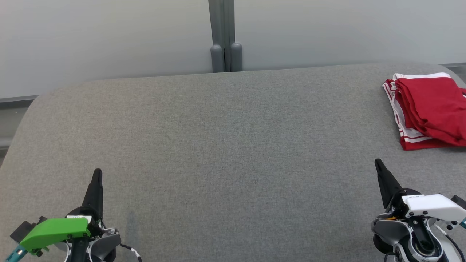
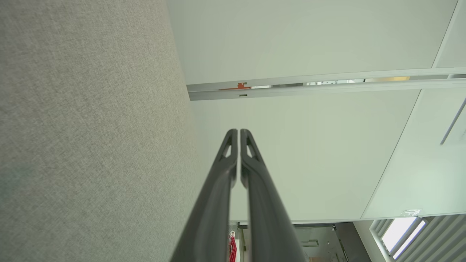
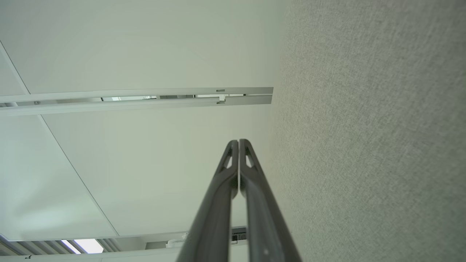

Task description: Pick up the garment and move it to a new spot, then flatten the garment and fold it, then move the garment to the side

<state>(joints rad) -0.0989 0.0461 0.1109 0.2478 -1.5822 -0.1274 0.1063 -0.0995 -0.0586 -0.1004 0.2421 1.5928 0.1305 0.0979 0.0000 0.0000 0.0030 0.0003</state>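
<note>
Table (image 1: 233,145): one, covered in grey woven cloth, with rounded far corners; it also runs along the left of the left wrist view and the right of the right wrist view.
Wall (image 1: 109,36): two pale panels behind the table's far edge.
Post (image 1: 225,36): one, grey, standing between the two panels at the middle of the far edge.
Garment (image 1: 429,109): one, red with white stripes along its hems, lying folded in layers at the far right of the table; its right side runs past the edge of the head view. Nothing touches it.
Right gripper (image 1: 378,162): one, under a white cover at the near right, its two dark fingers pressed together tip to tip with nothing between them (image 3: 238,142). It is the nearer of the two to the garment, but clear of it.
Left gripper (image 1: 97,171): one, under a green cover at the near left, fingers likewise closed on nothing (image 2: 238,131), well apart from the garment.
Writing: a small mark on the right gripper's white cover, too small to read.
</note>
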